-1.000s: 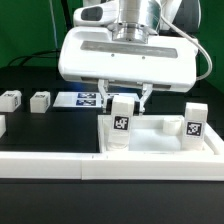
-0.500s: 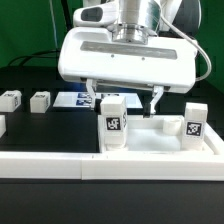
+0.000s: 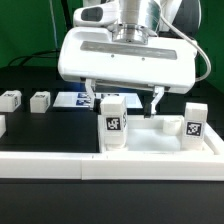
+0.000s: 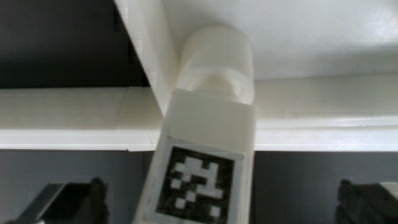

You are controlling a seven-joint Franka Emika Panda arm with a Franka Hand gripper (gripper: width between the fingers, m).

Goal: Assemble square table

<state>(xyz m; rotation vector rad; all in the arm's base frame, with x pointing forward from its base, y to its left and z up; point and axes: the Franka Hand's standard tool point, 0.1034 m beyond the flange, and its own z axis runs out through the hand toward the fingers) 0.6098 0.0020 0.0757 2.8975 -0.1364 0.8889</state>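
Exterior view, centre of the frame: the gripper (image 3: 124,97) hangs with its two fingers (image 3: 155,97) spread wide apart, one on each side of the top of a short white leg (image 3: 113,122), clear of it and holding nothing. That leg stands upright in a corner of the white tabletop (image 3: 150,142) at lower centre, and a second leg (image 3: 194,122) stands at the tabletop's right-hand corner. At the left of the frame a loose leg (image 3: 10,99) and another loose leg (image 3: 40,100) lie on the black table (image 3: 40,135), with the marker board (image 3: 78,99) just right of them.
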